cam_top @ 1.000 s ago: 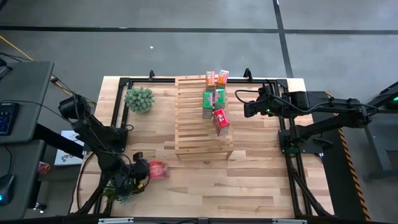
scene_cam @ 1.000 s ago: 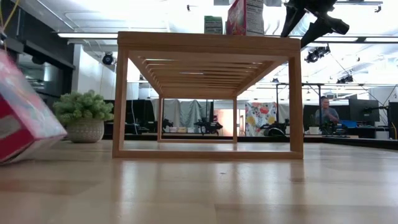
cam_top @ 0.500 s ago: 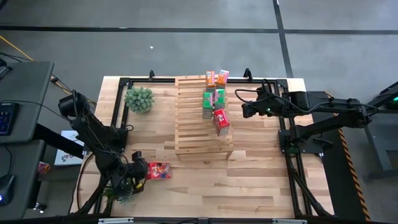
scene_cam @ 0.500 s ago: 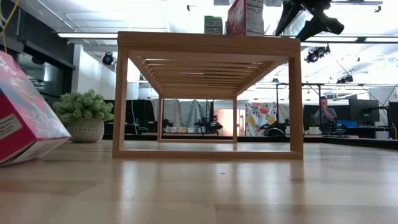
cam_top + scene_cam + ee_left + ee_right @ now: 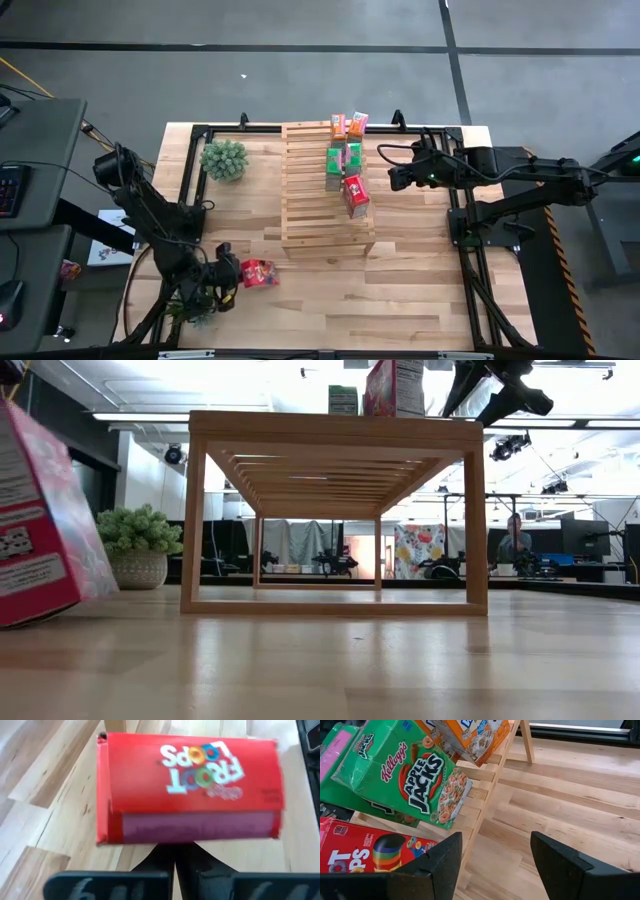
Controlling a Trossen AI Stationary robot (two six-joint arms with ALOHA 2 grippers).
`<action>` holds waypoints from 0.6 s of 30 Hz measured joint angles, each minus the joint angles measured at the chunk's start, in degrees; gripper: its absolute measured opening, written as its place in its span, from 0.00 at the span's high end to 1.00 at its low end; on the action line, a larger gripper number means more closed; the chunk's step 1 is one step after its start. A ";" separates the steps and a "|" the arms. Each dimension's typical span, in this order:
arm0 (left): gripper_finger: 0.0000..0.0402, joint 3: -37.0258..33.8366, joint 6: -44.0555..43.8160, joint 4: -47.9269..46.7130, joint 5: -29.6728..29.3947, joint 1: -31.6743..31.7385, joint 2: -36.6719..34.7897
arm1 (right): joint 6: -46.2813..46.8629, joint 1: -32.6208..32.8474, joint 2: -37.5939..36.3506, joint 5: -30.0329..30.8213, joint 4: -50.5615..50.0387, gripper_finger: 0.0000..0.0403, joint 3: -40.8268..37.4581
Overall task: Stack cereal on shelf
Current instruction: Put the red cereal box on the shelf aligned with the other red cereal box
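A red cereal box [image 5: 187,785] stands tilted on the table near its front left corner [image 5: 258,272], and shows at the low view's left edge [image 5: 40,520]. My left gripper [image 5: 175,865] is shut right behind it [image 5: 230,275]. On the wooden slatted shelf [image 5: 305,200] stand orange boxes [image 5: 349,124], green boxes [image 5: 344,157] and a red box [image 5: 355,195]. My right gripper [image 5: 495,850] hangs open above the shelf's right side [image 5: 393,176], with nothing between its fingers. My left gripper meets the red box with its shut fingertips [image 5: 175,852], at the lower edge of the box's narrow purple side [image 5: 190,827]. The fingers slant down toward the table's right side. The box leans toward them, its lower edge [image 5: 25,618] on the table.
A potted plant [image 5: 223,158] stands left of the shelf's far end. Green leaves [image 5: 190,312] show under my left arm at the near left corner. Bare tabletop [image 5: 400,290] lies in front of and to the right of the shelf. A person shows far off in the room [image 5: 514,540].
The red box on the table has tipped up from a low slant to nearly upright, its lower edge staying on the table. My left gripper, still shut, has risen a little behind it.
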 joint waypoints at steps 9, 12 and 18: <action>1.00 0.34 1.12 0.16 -0.34 2.82 0.00 | -1.98 0.01 0.00 -2.14 0.00 0.43 0.00; 1.00 0.35 2.87 0.20 -0.44 3.71 0.00 | -2.03 0.02 0.00 -2.51 0.00 0.43 0.00; 1.00 0.35 4.80 0.41 -0.55 5.65 0.00 | -2.17 0.02 0.00 -2.52 0.00 0.43 0.00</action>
